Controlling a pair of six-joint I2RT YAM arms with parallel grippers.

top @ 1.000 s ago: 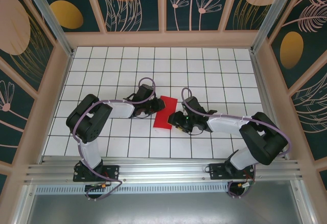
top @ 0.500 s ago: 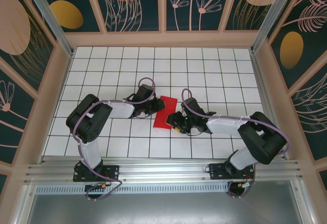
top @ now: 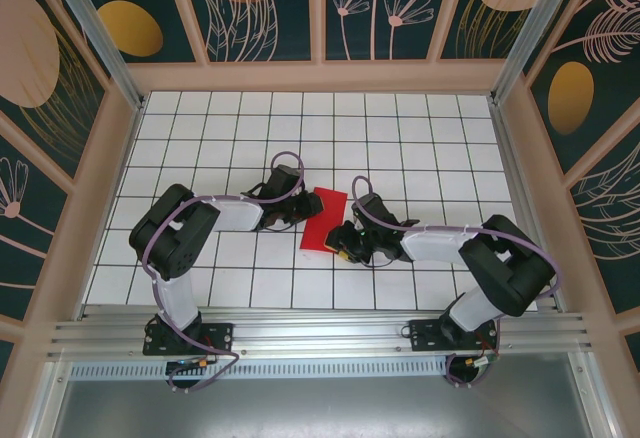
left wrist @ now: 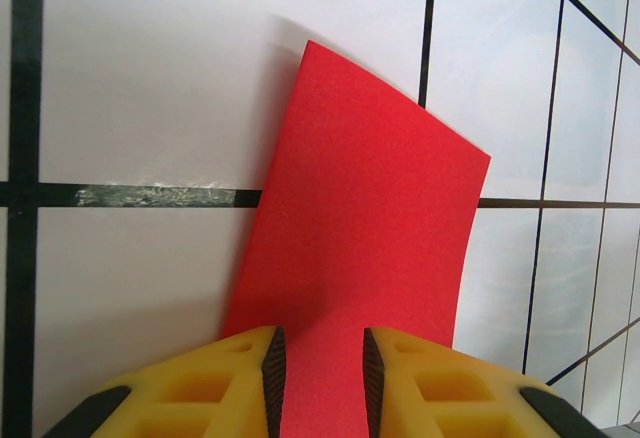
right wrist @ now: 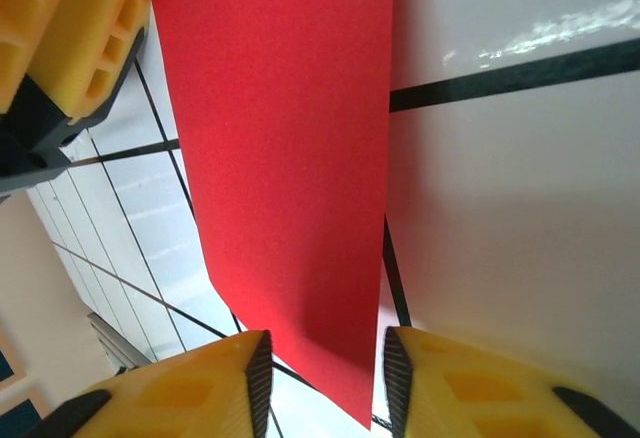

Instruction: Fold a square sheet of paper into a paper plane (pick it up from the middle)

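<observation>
Red sheet (top: 323, 221) lies near the middle of the white tiled surface (top: 400, 138), between the two arms, and from above it shows as a long rectangle turned a little askew to the grid lines. The left claw (top: 302, 211) is at its left long edge, toward the far end, and the right claw (top: 341, 242) is at its near right corner. In the left wrist view the sheet (left wrist: 360, 258) reaches away from the left claw (left wrist: 318, 358) and is not flat: it bows a little and its left edge throws a shadow on the tile beside it. The yellow fingers (left wrist: 250, 383) of this claw stand a small way apart, with red paper showing in the gap and also outside both fingers, so they are over the sheet and not clenched on it; I cannot tell if they press on it. In the right wrist view the near corner of the sheet (right wrist: 290, 158) points into the gap of the right claw (right wrist: 325, 343). Its two fingers (right wrist: 445, 383) are clearly apart, one on each side of the corner, and are released, not grasping the paper. The sheet's right edge is raised off the surface here and a shadow lies beside it. The left claw (right wrist: 70, 48) also shows at the top left of this view, just beside the far edge of the sheet.
</observation>
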